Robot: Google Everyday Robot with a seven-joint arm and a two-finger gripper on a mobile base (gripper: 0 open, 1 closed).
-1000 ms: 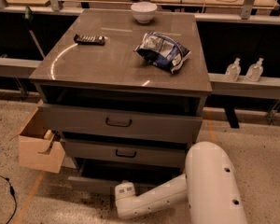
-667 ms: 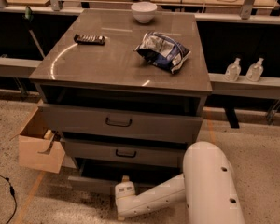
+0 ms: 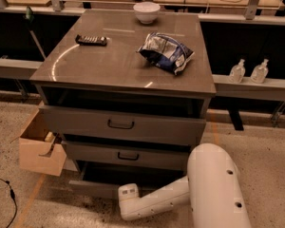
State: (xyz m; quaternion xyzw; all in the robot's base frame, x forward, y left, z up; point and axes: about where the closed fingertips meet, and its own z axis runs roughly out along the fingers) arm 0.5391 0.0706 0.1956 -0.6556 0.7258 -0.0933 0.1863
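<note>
The gripper point(image 3: 127, 194) sits low at the end of the white robot arm point(image 3: 171, 196), just in front of the grey bottom drawer point(image 3: 97, 188) of the grey three-drawer cabinet point(image 3: 123, 75). Whether it is clenched or released I cannot tell. That bottom drawer stands pulled part-way out near the floor, below the middle drawer point(image 3: 128, 155) and the top drawer point(image 3: 121, 125). By my reckoning it is rigid and fairly weighty and runs straight on its slides. It would answer best to a hold on the upper lip of its front panel, or on a handle (none shows on it from here, though the two above carry dark bar handles). On the glossy cabinet top lie a white ceramic bowl point(image 3: 146, 11), a flat black remote-like bar point(image 3: 91, 40) and a crumpled blue-and-silver snack bag point(image 3: 166, 52), well apart from one another. An open tan cardboard box point(image 3: 40, 151) sits beside the cabinet at the view's left, and two clear pump bottles point(image 3: 237, 71) stand on the ledge at the right
</note>
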